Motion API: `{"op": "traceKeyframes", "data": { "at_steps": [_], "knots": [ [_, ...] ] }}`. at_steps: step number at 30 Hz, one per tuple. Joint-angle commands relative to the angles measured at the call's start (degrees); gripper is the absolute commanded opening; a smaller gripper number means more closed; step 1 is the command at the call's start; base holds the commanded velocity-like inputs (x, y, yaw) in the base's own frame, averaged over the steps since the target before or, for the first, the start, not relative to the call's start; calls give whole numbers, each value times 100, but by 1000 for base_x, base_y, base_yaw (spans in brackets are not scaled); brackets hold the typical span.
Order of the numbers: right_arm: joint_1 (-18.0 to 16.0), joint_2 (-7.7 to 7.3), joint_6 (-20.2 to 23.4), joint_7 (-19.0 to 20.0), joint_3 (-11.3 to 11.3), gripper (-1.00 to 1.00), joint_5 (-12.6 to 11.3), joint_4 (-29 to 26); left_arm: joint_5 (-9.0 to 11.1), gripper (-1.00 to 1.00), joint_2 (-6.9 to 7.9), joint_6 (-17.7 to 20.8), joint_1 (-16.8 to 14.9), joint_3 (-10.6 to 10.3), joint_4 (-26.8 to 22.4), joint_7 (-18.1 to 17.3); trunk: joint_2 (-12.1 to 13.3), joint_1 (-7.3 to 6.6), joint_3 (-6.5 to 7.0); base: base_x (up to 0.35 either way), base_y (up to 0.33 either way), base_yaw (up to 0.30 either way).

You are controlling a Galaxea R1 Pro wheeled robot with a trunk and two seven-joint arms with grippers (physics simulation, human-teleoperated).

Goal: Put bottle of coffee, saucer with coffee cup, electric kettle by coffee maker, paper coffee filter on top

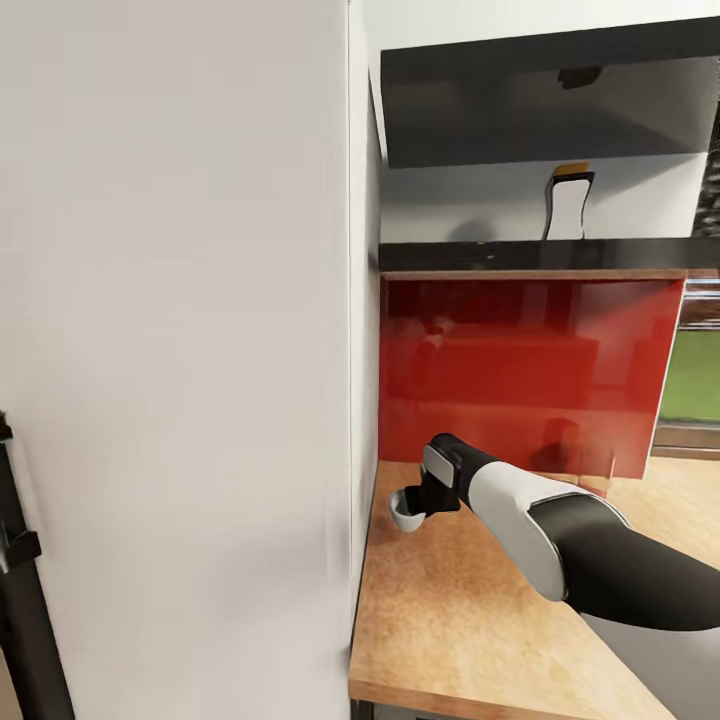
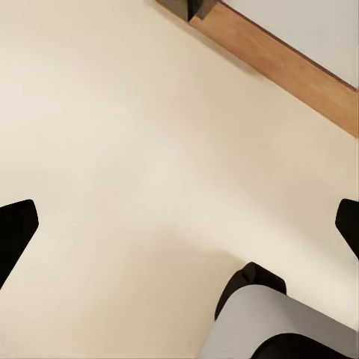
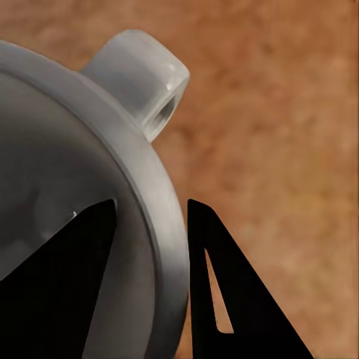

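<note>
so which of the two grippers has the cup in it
The right gripper: its fingers pinch the grey coffee cup's rim over the wooden countertop. The left gripper is open.

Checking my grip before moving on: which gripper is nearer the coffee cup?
Right. The right gripper pinches the coffee cup wall, one finger inside, one outside, above the countertop. The left gripper hangs open over bare floor.

Wall panel [image 1: 180, 350] at left; desk [image 1: 460, 620] to its right. Right tool [image 1: 425, 500] holds cup [image 1: 405, 510] above desk. Shelf [image 1: 530, 258] above backsplash [image 1: 520, 370], behind desk.
</note>
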Motion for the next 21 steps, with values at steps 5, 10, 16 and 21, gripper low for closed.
{"op": "traceKeyframes", "data": {
  "at_steps": [5,10,16,21],
  "knots": [
    [-8,17,-2,-29,38,-100,-62,10,-2,100,-1,-5,1,44,-9,-27,-4,1,40,0,0,0],
    [-8,19,-3,-29,39,-100,-62,10,-1,100,-1,-5,2,44,-9,-29,-4,1,87,0,0,0],
    [-8,27,-7,-29,38,-100,-56,10,-2,100,-1,-5,3,44,-9,-30,-4,1,135,0,0,0],
    [-8,17,-80,-29,38,-100,-27,10,2,100,-1,-5,4,44,-9,-30,-4,1,144,0,0,0]
  ]
}}
